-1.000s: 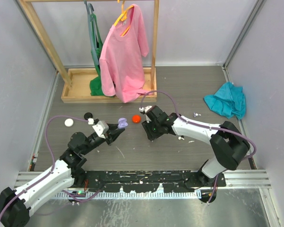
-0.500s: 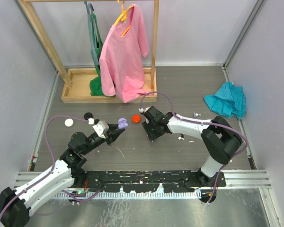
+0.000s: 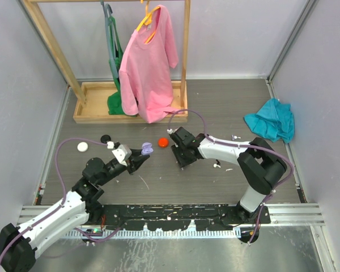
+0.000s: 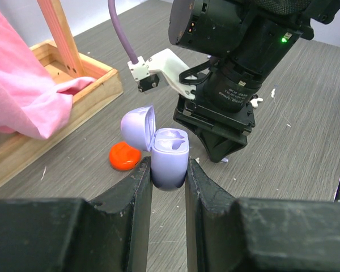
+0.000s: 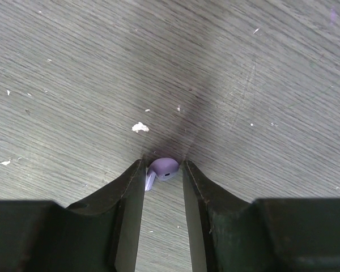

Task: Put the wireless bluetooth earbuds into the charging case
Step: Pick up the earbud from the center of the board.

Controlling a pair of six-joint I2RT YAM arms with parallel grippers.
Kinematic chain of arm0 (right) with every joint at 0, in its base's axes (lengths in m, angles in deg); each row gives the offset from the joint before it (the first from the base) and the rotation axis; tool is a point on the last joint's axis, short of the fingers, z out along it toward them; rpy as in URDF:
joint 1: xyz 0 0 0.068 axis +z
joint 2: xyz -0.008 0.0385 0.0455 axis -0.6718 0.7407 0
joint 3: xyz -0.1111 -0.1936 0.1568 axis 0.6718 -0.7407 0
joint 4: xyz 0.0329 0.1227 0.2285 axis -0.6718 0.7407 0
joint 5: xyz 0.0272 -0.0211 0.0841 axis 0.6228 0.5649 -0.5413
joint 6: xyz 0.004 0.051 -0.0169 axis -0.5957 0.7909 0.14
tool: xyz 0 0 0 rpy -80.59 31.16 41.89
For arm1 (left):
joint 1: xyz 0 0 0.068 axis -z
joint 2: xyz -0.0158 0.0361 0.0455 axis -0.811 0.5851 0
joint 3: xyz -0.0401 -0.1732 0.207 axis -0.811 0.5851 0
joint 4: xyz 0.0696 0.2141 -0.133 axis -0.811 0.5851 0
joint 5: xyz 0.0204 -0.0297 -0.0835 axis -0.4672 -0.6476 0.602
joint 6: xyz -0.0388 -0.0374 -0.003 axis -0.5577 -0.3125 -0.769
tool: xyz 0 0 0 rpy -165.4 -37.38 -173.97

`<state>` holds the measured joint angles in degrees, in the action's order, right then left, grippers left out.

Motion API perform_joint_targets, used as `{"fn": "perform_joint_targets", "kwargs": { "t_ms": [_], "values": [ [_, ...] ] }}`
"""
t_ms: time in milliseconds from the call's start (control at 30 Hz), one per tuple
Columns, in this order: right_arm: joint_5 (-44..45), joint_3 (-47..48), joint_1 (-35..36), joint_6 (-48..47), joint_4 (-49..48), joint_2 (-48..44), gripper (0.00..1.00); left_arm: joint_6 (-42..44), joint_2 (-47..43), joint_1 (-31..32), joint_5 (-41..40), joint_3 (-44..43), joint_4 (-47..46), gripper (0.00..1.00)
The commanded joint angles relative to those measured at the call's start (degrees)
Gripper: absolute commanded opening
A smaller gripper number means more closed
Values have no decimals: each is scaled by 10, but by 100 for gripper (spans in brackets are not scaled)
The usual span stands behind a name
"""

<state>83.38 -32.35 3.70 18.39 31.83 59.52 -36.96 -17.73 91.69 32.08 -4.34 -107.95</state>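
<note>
Right wrist: lilac earbud [image 5: 163, 169] lay on the surface [image 5: 73, 68], squarely between the right hand's [image 5: 162, 165] fingers. The fingers were drawn in narrow around it, with the stem against one and a sliver of gap at the other. I couldn't tell whether it was actually pinched yet.

Top view, compared with a second earlier: the right arm had folded its elbow in and the hand had crept a little left, staying low on the surface. The left arm hadn't moved.

Left wrist: left hand [image 4: 168, 170] was pinching the lilac case [image 4: 169, 156] by its base. The lid was flipped open and the sockets faced up, looking empty. A red disc [image 4: 124, 156] sat just behind it, and the right hand was close beyond.

My read was that the small shift was final alignment on the bud. The grasp was being set and nothing had been lifted. The case was presented and near, so the transfer would be short. Risks were the bud squirting out on closing, or landing in the socket in the wrong orientation.
</note>
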Motion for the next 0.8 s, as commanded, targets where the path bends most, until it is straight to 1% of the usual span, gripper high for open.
{"fn": "perform_joint_targets", "kwargs": {
  "t_ms": [0,300,400,633,767],
  "values": [
    [20,20,-1,21,18,7,39,5,4,1,-7,-29,-15,0],
    [67,64,21,55,74,40,40,4,4,1,-14,-33,-6,0],
    [71,69,26,62,84,46,40,4,0,1,-15,-33,-5,0],
    [56,69,28,71,84,49,36,4,-2,1,-16,-32,-3,0],
    [58,69,28,70,81,47,29,4,-1,1,-16,-33,-2,0]
  ]
}}
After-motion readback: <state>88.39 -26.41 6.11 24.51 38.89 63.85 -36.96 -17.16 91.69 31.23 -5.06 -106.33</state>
